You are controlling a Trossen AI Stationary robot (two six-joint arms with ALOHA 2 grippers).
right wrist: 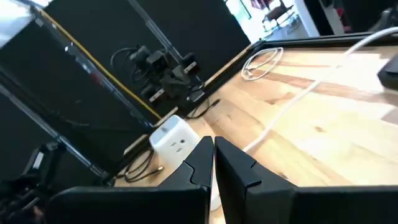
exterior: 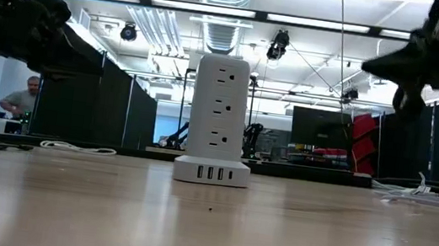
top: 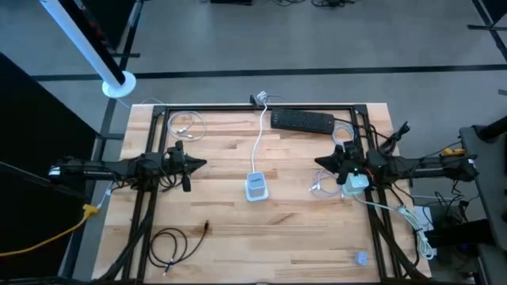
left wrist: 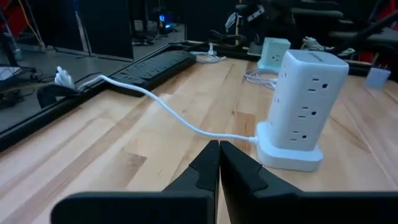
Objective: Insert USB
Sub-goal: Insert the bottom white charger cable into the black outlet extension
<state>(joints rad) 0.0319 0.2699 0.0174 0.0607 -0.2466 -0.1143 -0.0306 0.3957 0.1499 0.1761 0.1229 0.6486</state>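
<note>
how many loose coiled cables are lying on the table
At least 5: a white cable at the far left corner, a black cable at the near left, a white one beside the right gripper, another white one at the far right, a black one by the left gripper. Others may be hidden.

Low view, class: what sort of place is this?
Probably a robotics lab or workshop: exposed ceiling ducts, dark partitions behind a wooden table, and a white power tower set out between two robot arms.

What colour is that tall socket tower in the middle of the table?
White; the socket tower shows best in the left wrist view.

My gripper (left wrist: 219,163) is pressed shut, pointing toward the white power tower (left wrist: 300,106) on the tabletop (left wrist: 124,143). The tower's white cord (left wrist: 168,109) trails away from its base toward a black power strip (left wrist: 155,70) behind it.
</note>
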